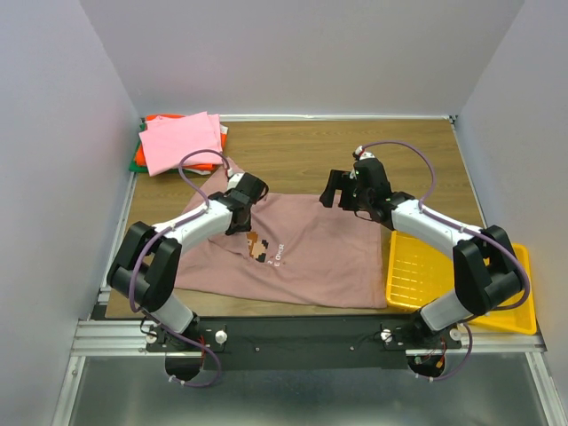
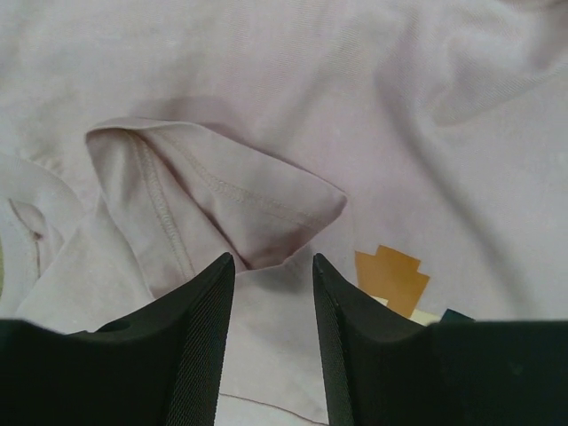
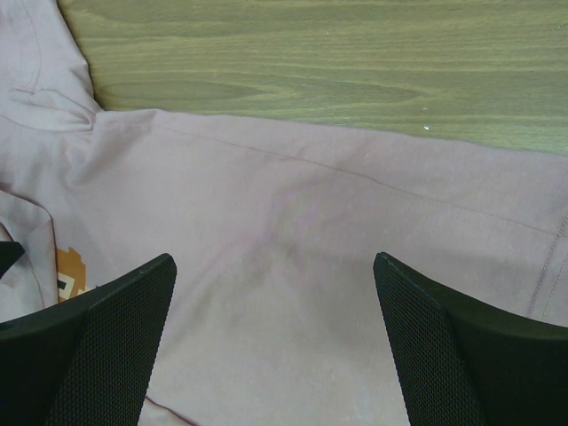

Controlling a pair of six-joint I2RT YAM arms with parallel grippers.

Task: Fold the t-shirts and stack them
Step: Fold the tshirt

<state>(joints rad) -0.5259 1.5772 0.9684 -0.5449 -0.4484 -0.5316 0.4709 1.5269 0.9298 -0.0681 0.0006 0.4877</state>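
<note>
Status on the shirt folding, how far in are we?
Done: a folded stack sits at the far left corner, bright pink tee on top. In hand: the mauve shirt lies spread out, one sleeve turned in over the body; left gripper open just above it, right gripper open over the far edge, neither holding cloth. Left: the remaining folds, then onto the stack.

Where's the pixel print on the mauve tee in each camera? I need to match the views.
Top external: pixel print at the chest, left of the picture's centre.
Left wrist: lower right of centre, an orange-brown patch.
Right wrist: far left edge, only a sliver showing.
Shared landmark: the mauve tee itself, under both arms.
</note>
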